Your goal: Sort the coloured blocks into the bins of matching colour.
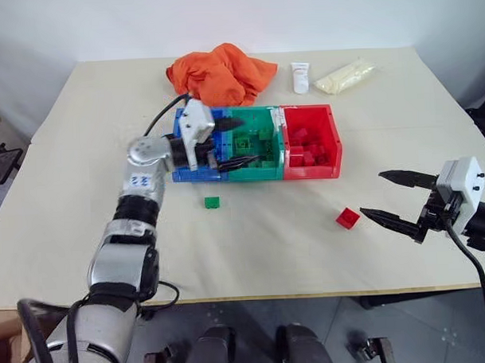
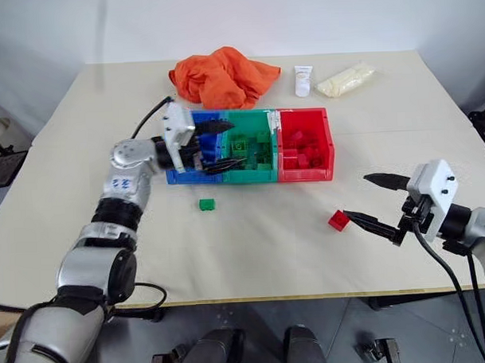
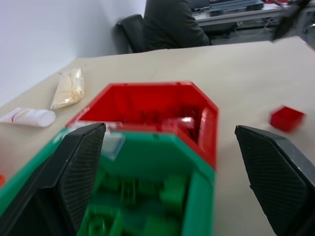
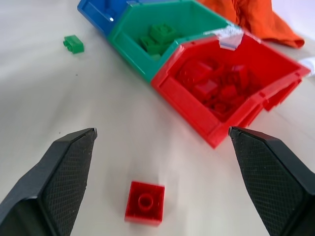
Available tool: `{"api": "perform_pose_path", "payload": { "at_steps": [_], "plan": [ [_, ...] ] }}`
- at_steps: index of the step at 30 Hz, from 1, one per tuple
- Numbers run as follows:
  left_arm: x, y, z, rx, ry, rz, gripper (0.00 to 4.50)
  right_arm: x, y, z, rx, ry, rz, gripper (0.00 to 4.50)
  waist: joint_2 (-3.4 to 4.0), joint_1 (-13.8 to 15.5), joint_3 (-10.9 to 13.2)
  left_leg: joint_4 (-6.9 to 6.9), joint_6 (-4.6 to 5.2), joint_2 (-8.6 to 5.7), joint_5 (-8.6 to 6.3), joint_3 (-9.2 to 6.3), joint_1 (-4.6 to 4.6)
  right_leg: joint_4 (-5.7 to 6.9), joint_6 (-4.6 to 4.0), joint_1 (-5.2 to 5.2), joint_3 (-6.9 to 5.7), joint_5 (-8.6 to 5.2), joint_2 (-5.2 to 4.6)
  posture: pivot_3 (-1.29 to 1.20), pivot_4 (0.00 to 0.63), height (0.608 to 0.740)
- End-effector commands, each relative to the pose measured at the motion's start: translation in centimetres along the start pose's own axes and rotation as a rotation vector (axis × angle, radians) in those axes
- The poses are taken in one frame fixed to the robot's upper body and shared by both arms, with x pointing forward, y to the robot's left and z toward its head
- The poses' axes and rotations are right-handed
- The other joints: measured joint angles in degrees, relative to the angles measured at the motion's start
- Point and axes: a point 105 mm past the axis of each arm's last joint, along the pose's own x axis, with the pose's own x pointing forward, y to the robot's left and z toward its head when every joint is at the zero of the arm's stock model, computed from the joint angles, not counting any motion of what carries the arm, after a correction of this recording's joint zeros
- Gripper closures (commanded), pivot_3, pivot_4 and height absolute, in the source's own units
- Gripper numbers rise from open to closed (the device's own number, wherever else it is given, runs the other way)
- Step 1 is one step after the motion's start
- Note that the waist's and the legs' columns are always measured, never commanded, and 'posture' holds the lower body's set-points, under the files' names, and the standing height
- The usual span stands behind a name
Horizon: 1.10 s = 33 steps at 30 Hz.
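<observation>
On a pale cream table [image 1: 253, 253] stands a row of three joined rectangular plastic trays: a blue bin [image 1: 181, 174], a green bin [image 1: 258, 174] and a red bin [image 1: 314, 173], side by side from the robot's left to its right. The green bin holds several small green studded bricks [image 4: 160, 37] and the red bin a heap of small red studded bricks [image 4: 216, 91]. The left gripper [image 1: 235, 142] hangs over the blue bin and the near edge of the green one, its two black fingers spread wide and holding nothing. The right gripper [image 1: 390, 199] hovers above the table to the right of the bins, its fingers likewise wide apart and empty. A loose red studded brick [image 1: 347, 218] lies on the table in front of the red bin, just beside the right gripper's lower fingertip but apart from it. A loose green studded brick [image 1: 212, 202] lies on the table just in front of the blue and green bins. Behind the bins lie a crumpled orange cloth [image 1: 220, 73], a small white tube [image 1: 300, 77] and a pale yellow bag [image 1: 345, 76].
</observation>
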Motion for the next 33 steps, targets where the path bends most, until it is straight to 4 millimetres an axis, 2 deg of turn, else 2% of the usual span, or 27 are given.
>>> {"api": "perform_pose_path", "payload": {
  "at_steps": [1, 6, 11, 14, 20, 24, 33],
  "plan": [
    [-2.3, -0.8, 1.8, 0.05, -0.071, -0.034, 0.02, -0.7, -0.4, 0.3, 0.0, 0.034, 0.0, 0.0, 0.0, 0.0, 0.0, 0.0, 0.0, 0.0, 0.0, -0.01, 0.0, 0.0, 0.0, 0.0, 0.01, 0.0, -0.04, 0.0, 0.15, 0.74],
    [-6.7, -3.9, 0.4, 0.005, -0.047, -0.09, 0.02, -1.4, -0.5, 0.1, -0.002, 0.068, -0.007, 0.0, 0.03, 0.1, 0.0, 0.03, 0.0, 0.02, 0.0, -0.04, 0.0, -0.05, 0.0, 0.03, 0.11, 0.0, -0.21, 0.0, 0.15, 0.74],
    [-9.6, -6.0, -1.1, -0.059, -0.01, -0.088, 0.02, -3.2, -0.3, -0.8, 0.019, 0.138, -0.003, 0.0, 0.05, 0.3, 0.0, 0.06, 0.0, -0.02, 0.0, -0.22, 0.0, -0.12, -0.01, 0.15, 0.26, 0.0, -0.34, 0.0, 0.15, 0.74],
    [-10.9, -7.2, -2.2, -0.112, 0.04, -0.101, 0.02, -4.7, -0.4, -1.4, 0.037, 0.182, -0.015, 0.0, 0.05, 0.1, 0.0, 0.02, 0.01, -0.03, -0.01, -0.23, 0.01, -0.15, -0.01, 0.17, 0.29, 0.0, -0.33, 0.0, 0.15, 0.74],
    [-12.1, -8.3, -3.2, -0.134, 0.07, -0.101, 0.02, -6.7, 0.2, -2.5, 0.07, 0.255, -0.018, 0.0, 0.04, 0.1, 0.0, 0.02, 0.02, -0.02, -0.02, -0.22, 0.04, -0.16, -0.01, 0.21, 0.31, 0.0, -0.34, 0.0, 0.15, 0.74],
    [-12.0, -8.3, -3.0, -0.129, 0.055, -0.094, 0.02, -6.0, 0.3, -2.5, 0.076, 0.243, -0.013, 0.0, 0.04, 0.0, 0.0, 0.02, 0.02, 0.0, -0.01, -0.22, 0.05, -0.16, -0.01, 0.2, 0.32, 0.0, -0.32, 0.0, 0.15, 0.74],
    [-10.8, -8.2, -2.3, -0.1, 0.01, -0.07, 0.02, -1.5, 0.2, -3.3, 0.094, 0.185, 0.046, 0.0, 0.05, -0.4, 0.0, 0.0, 0.01, -0.01, -0.02, -0.2, 0.08, -0.16, -0.02, 0.2, 0.34, 0.0, -0.34, 0.0, 0.15, 0.74]
  ]
}}
